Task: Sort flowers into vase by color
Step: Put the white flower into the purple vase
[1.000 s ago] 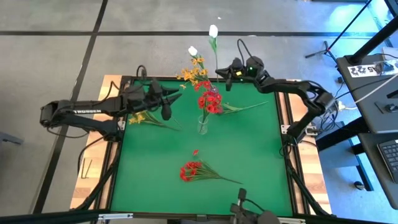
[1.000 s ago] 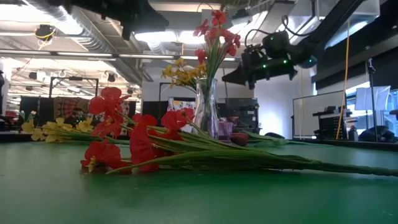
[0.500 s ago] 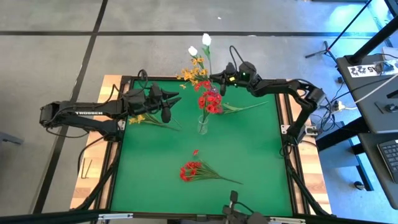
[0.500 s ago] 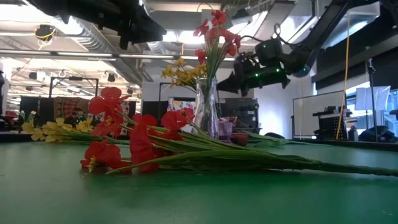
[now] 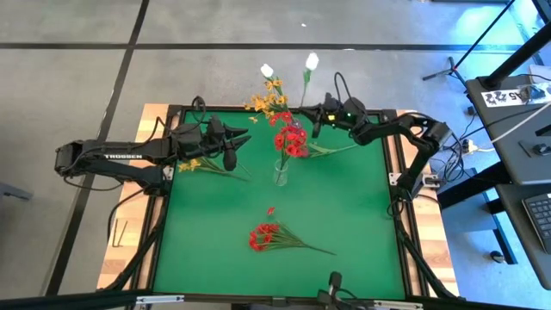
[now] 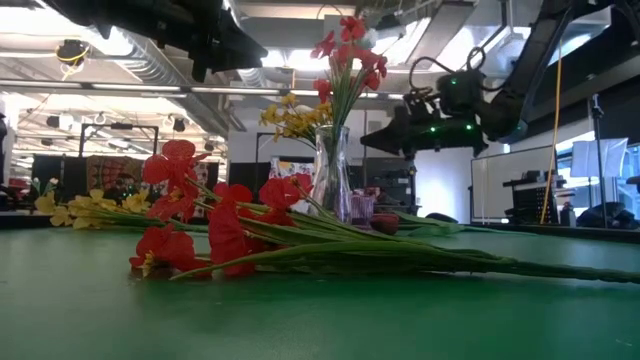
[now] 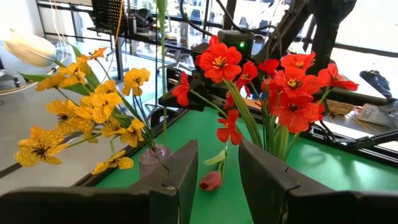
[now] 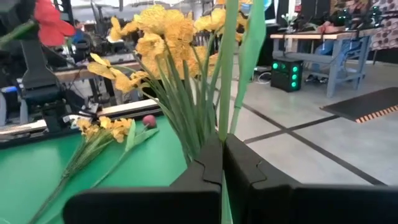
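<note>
My right gripper (image 5: 315, 121) is shut on a white tulip (image 5: 312, 60) near the table's far edge, right of the yellow flowers standing in a small vase (image 7: 153, 159). A second white tulip (image 5: 267, 71) stands among those yellow flowers (image 5: 269, 102). Red flowers (image 5: 291, 139) stand in a glass vase (image 6: 332, 180) at mid-table. A red bunch (image 5: 265, 235) lies on the near half of the table, and yellow stems (image 5: 195, 163) lie at the left. A dark pink bud (image 7: 210, 180) rests on the mat. My left gripper (image 5: 232, 142) hovers open, left of the glass vase. My right gripper pinches the white tulip's green stem (image 8: 225, 124) between its two shut fingers, which lie across the stem. The stem and a long leaf (image 8: 249, 62) rise beyond the fingers and the tulip is lifted clear of the table. Its lower end is hidden by the gripper.
Loose green stems (image 5: 334, 150) lie on the mat right of the glass vase, under my right arm. The table's black frame (image 5: 392, 164) bounds the green mat. Open green mat (image 5: 344, 207) spreads on the right half.
My right gripper, still shut on the white tulip, swung it toward the table's left, close to the yellow flowers, then back to the right and lower. The tulip's bud tipped left, then right. My left arm sank slightly.
</note>
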You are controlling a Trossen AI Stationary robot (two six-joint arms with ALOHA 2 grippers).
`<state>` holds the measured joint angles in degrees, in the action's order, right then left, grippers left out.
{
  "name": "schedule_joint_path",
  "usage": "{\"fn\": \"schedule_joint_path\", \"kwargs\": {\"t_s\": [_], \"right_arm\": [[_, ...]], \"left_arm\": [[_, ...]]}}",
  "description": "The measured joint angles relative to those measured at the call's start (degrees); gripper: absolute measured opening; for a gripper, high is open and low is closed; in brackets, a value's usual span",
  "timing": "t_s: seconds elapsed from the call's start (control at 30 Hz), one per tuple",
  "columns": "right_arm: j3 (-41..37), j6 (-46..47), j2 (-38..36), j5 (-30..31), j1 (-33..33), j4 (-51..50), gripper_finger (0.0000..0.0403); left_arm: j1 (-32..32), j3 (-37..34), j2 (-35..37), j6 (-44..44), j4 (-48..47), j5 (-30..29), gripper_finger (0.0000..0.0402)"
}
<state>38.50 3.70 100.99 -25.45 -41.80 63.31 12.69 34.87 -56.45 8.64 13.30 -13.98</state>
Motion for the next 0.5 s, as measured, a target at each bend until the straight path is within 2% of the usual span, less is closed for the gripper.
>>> {"fn": "schedule_joint_path", "kwargs": {"t_s": [0.3,0.5], "right_arm": [[-0.1,0.3,0.0,0.1,0.2,3.2,0.0000],[0.3,-0.7,1.7,2.8,0.2,3.1,0.0000]], "left_arm": [[0.0,0.0,-0.2,0.4,0.3,0.0,0.0112],[0.0,0.0,-0.2,0.4,0.4,0.0,0.0112]]}}
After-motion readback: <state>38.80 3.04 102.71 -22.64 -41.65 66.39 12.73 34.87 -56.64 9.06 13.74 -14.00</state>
